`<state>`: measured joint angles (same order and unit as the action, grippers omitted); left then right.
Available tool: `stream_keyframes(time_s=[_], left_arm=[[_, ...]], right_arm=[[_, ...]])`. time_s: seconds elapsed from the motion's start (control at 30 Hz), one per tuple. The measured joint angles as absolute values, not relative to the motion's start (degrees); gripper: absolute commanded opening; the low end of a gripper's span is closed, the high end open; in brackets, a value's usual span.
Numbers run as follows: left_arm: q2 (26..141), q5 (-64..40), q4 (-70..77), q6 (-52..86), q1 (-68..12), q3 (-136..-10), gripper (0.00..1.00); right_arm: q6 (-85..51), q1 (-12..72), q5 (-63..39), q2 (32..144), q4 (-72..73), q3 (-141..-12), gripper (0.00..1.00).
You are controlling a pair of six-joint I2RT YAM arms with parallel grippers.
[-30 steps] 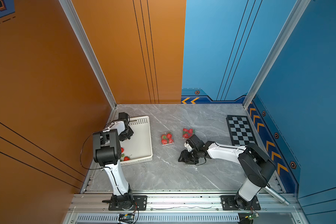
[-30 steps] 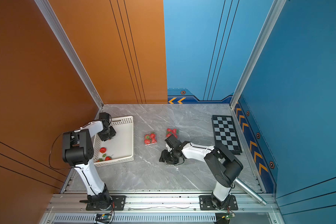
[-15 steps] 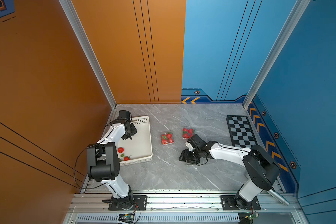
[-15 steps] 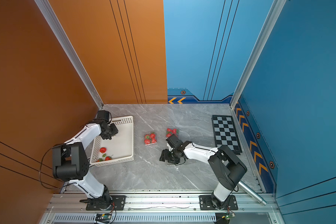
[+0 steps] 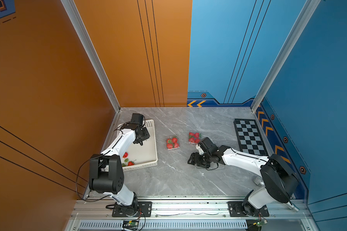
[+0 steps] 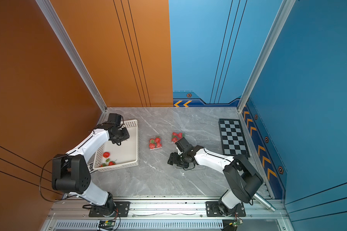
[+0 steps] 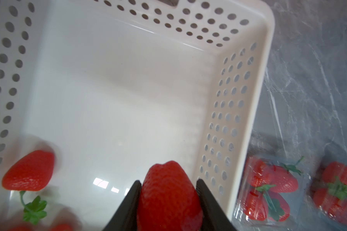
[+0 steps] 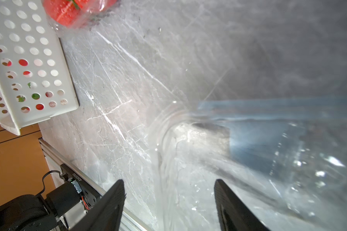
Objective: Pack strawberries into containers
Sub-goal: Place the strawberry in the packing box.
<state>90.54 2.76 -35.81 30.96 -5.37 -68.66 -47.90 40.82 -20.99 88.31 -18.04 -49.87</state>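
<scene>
My left gripper (image 7: pixel 168 182) is shut on a red strawberry (image 7: pixel 168 200) and hangs over the white basket (image 7: pixel 238 80); in both top views it (image 5: pixel 141 142) (image 6: pixel 119 142) is above the basket's far half. Loose strawberries (image 5: pixel 125 154) (image 6: pixel 106 154) lie at the basket's near end. Two clear containers (image 5: pixel 172 143) (image 5: pixel 194 137) hold strawberries mid-table. My right gripper (image 8: pixel 168 181) (image 5: pixel 190 160) is open, low over the table. An empty clear container (image 8: pixel 258 156) sits right in front of it, its rim reaching between the fingers.
The white basket (image 5: pixel 146 148) stands at the left by the orange wall. A black-and-white checkerboard (image 5: pixel 249 137) lies at the far right. The aluminium rail (image 5: pixel 188 206) with both arm bases runs along the front edge.
The left arm's elbow has swung down toward the front left, and its gripper has drifted slightly right over the basket. The right gripper has moved slightly right and up.
</scene>
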Motion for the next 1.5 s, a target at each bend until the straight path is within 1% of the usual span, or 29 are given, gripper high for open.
stream_keyframes(time_s=[0.13,0.4,0.6,0.7,0.83,1.03,1.27,1.4,1.5], left_arm=[[88.2,2.9,-36.1,32.1,-10.4,-67.5,0.25],[86.3,4.4,-38.3,34.4,-18.0,-67.0,0.25],[86.3,5.9,-40.2,35.7,-23.7,-69.1,0.25],[86.7,6.0,-40.4,36.4,-26.2,-70.9,0.25],[88.9,6.6,-41.0,37.4,-30.3,-74.3,0.25],[94.4,7.2,-42.1,38.3,-38.9,-82.2,0.25],[99.5,7.2,-43.2,38.7,-47.7,-89.7,0.25],[101.5,6.8,-43.6,39.1,-52.1,-92.0,0.25],[103.3,6.2,-44.0,39.1,-55.4,-94.0,0.25]], right_arm=[[-48.2,38.3,-20.5,84.7,-18.6,-47.4,0.75],[-48.3,32.2,-20.1,77.7,-20.1,-41.8,0.77],[-48.3,27.2,-21.2,69.3,-20.6,-39.4,0.77],[-48.3,25.6,-22.3,67.2,-20.6,-38.9,0.77],[-48.3,23.6,-23.3,65.5,-20.7,-37.4,0.77],[-47.2,18.4,-24.0,64.6,-23.3,-35.2,0.77],[-43.4,8.2,-25.5,63.9,-27.1,-34.8,0.76],[-40.7,1.8,-26.5,63.9,-28.5,-34.8,0.76],[-38.9,-0.8,-27.1,64.2,-29.4,-34.8,0.76]])
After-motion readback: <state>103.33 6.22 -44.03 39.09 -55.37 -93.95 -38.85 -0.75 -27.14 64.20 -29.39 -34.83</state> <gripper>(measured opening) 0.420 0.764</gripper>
